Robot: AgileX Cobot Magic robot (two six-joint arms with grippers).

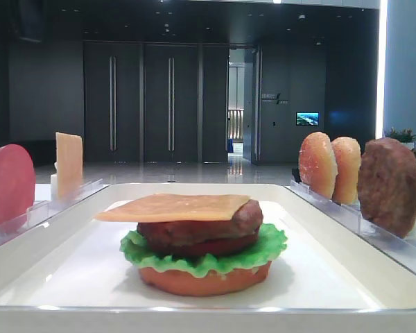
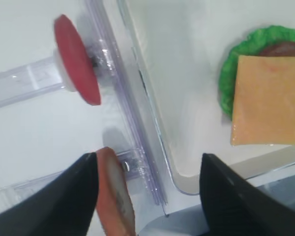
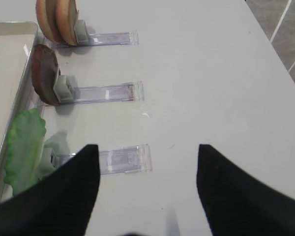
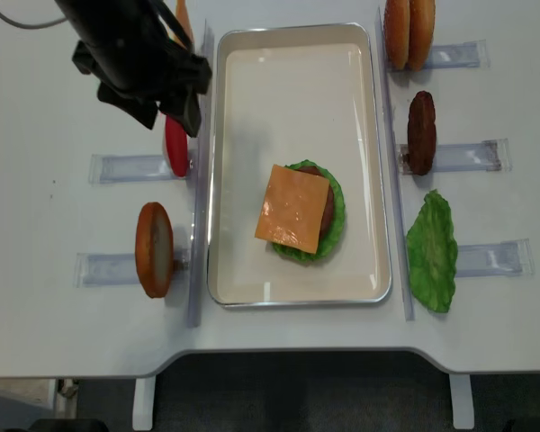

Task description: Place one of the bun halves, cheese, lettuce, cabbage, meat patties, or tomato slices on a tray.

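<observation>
Standing racked: 3 bun halves [image 4: 409, 33], 1 tomato slice [image 4: 175, 146].

The cheese [image 1: 175, 207] lies flat atop the stacked burger on the tray [image 1: 69, 222].

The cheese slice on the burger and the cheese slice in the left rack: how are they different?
The cheese on the burger lies flat on top of the stack inside the tray. The cheese in the rack stands upright on its edge, outside the tray. Both are thin, square and pale orange-yellow.
</observation>
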